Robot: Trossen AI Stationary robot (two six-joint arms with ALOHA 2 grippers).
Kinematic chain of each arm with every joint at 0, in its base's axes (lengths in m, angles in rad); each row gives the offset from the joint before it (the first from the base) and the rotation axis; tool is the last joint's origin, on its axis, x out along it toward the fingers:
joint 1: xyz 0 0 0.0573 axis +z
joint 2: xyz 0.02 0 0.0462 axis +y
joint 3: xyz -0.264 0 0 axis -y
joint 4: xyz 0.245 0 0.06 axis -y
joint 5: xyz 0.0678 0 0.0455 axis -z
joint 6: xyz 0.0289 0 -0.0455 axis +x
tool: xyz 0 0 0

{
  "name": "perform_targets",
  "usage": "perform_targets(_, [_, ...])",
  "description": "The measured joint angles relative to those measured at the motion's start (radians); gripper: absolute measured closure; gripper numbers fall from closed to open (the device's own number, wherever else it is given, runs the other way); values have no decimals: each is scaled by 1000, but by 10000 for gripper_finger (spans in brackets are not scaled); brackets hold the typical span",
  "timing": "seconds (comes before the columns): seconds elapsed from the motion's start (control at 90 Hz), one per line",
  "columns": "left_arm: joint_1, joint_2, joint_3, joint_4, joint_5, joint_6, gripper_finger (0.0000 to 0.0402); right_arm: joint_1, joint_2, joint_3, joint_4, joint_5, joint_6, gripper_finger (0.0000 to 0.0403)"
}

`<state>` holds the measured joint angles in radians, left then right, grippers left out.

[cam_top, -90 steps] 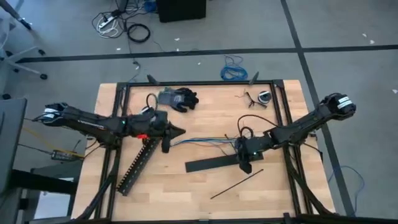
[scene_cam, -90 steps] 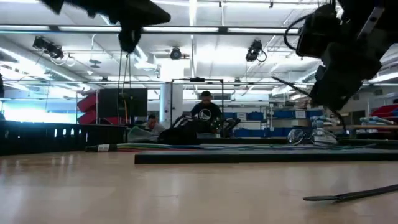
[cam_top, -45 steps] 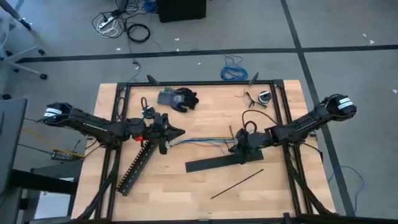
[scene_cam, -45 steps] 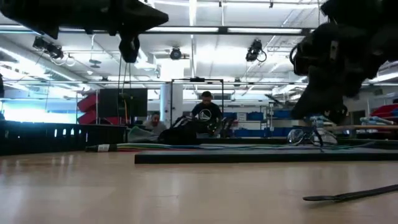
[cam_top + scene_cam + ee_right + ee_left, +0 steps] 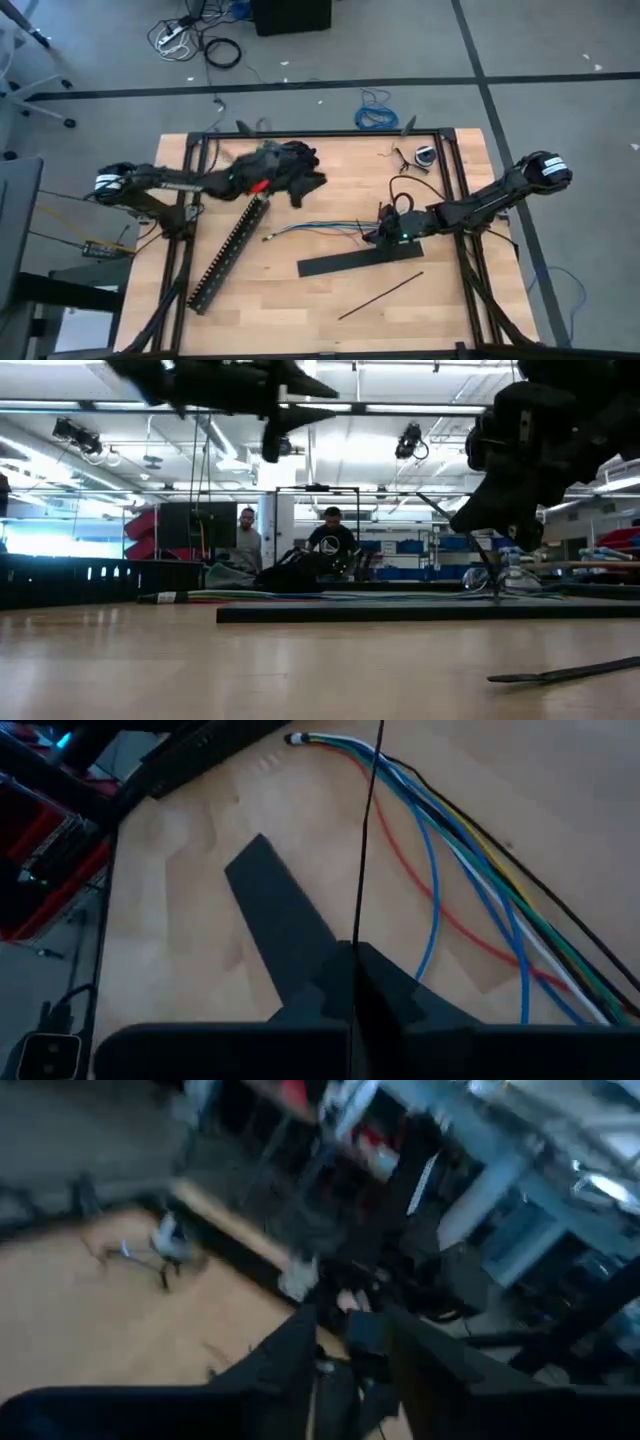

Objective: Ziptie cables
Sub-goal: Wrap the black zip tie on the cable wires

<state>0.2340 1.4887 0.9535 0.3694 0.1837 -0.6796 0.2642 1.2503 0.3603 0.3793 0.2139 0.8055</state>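
Observation:
The cables (image 5: 318, 228), thin blue, green, white and red wires, lie on the wooden table (image 5: 300, 300) at its middle; they also show in the right wrist view (image 5: 480, 870). My right gripper (image 5: 380, 235) is at their right end, shut on one thin black ziptie (image 5: 368, 830). A second ziptie (image 5: 380, 296) lies flat near the table's front. My left gripper (image 5: 300, 182) hovers blurred over dark gloves (image 5: 285, 158) at the far edge. My right gripper (image 5: 353, 948) pinches the ziptie between its two fingertips. The strip (image 5: 357, 920) runs crosswise to the fingers, sticking out on both sides of them, and crosses over the cables. The strip is held between its ends.
A wide flat black bar (image 5: 360, 260) lies just in front of the cables, under my right gripper. A long black slotted duct (image 5: 228, 250) slants across the table's left half. A small black and white object with leads (image 5: 420, 156) sits at the far right. People stand in the room beyond.
My left gripper has swung away from the cables' left end toward the table's far edge, and now sits over the gloves. My right gripper has gone from over the flat bar toward the far edge, to the cables' right end, with the ziptie still in it.

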Motion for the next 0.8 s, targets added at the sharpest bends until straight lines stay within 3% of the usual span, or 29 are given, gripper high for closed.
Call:
perform_targets(0.244, [94,360,386,-272,291,-162,255,3,7,-1,-20,-54,-24,403])
perform_targets(0.544, [39,660,730,-469,245,-130,261,1,10,-1,-41,-82,-41,403])
perform_targets(0.8, [-18,788,807,-494,202,-83,261,1,10,-1,-40,-108,-67,403])
